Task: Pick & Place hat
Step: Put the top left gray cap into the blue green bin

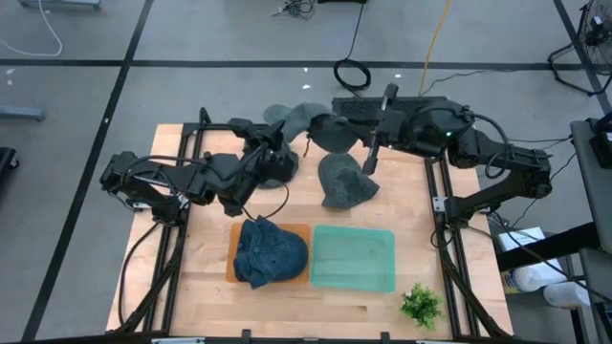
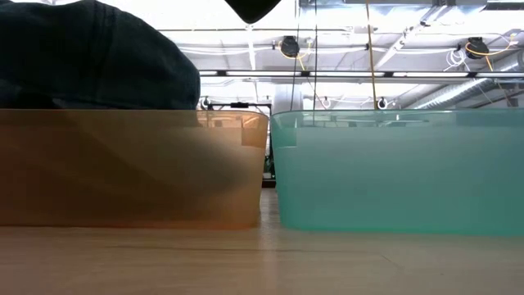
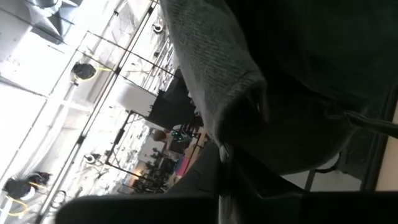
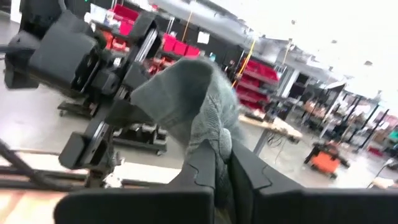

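Four hats show from above: a grey knit hat (image 1: pixel 304 120) held up over the far edge of the table, a second grey hat (image 1: pixel 345 182) lying on the bare wood near the table's middle, a third partly hidden beneath the left gripper, and a dark blue hat (image 1: pixel 270 251) heaped in the orange bin (image 1: pixel 232 260), rising above its rim in the low view (image 2: pixel 98 57). The lifted hat hangs between the two arms; the right gripper (image 4: pixel 222 163) has its fingers pressed together on a fold of the grey knit (image 4: pixel 199 99), and the left gripper (image 1: pixel 273 153) is likewise closed, with grey ribbed cloth (image 3: pixel 211 68) draped right across its wrist camera (its own fingers are hard to make out there).

There are two bins, side by side near the front of the table: the orange one on the left and a teal bin (image 1: pixel 353 258) just beside it, its clear teal wall (image 2: pixel 393 172) filling the right of the low view. One small green plant (image 1: pixel 421 305) stands alone at the front right corner of the table (image 1: pixel 201 287). The second grey hat lies between the lifted one and the teal bin, apart from both. From the right wrist, the left arm's dark links (image 4: pixel 74 56) stand just behind the pinched cloth.
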### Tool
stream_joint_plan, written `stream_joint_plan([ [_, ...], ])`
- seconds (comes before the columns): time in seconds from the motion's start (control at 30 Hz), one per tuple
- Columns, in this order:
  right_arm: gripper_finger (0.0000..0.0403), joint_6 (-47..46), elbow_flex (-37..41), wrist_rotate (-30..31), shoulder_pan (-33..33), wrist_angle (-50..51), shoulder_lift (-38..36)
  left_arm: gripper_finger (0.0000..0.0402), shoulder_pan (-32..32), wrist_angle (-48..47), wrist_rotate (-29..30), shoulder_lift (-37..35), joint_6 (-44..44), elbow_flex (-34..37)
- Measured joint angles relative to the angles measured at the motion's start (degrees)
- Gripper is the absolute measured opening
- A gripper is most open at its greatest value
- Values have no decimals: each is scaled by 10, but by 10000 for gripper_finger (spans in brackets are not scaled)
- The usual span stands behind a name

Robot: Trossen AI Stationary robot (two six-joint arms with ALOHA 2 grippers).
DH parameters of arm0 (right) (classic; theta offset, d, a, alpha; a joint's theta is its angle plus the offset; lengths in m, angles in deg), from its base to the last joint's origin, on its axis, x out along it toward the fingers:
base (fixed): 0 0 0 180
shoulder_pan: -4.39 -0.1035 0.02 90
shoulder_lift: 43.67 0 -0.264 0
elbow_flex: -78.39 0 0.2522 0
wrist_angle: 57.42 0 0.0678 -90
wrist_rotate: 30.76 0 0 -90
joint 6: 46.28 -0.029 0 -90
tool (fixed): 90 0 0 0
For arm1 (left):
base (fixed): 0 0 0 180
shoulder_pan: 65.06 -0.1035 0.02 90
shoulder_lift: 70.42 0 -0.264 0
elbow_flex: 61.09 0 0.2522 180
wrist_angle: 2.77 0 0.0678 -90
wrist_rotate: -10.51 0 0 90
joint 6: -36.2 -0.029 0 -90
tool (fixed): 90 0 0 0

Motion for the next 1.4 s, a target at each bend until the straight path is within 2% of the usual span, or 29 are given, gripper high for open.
stream_joint_plan([
  [0.23, 3, 33, -12, 2, 0, -5, -17, 90, 0, 1, 3, -3, 64, 0],
  [0.43, 3, 53, -23, 0, 0, -6, -30, 141, 0, 0, -32, -3, 95, 0],
  [0.67, 3, 77, -23, -4, 0, 26, -54, 200, -2, -2, -33, -8, 174, 0],
  [0.87, 3, 106, -23, -34, 0, 88, -74, 228, -12, 0, -29, -37, 259, 0],
  [1.03, 3, 126, -23, -67, 0, 123, -86, 226, -16, -1, -33, -66, 322, 0],
  [1.2, 3, 140, -23, -123, 0, 152, -95, 223, -14, -1, -100, -87, 401, 0],
  [1.4, 3, 148, -23, -195, 0, 172, -98, 223, -24, -41, -244, -112, 510, 0],
])
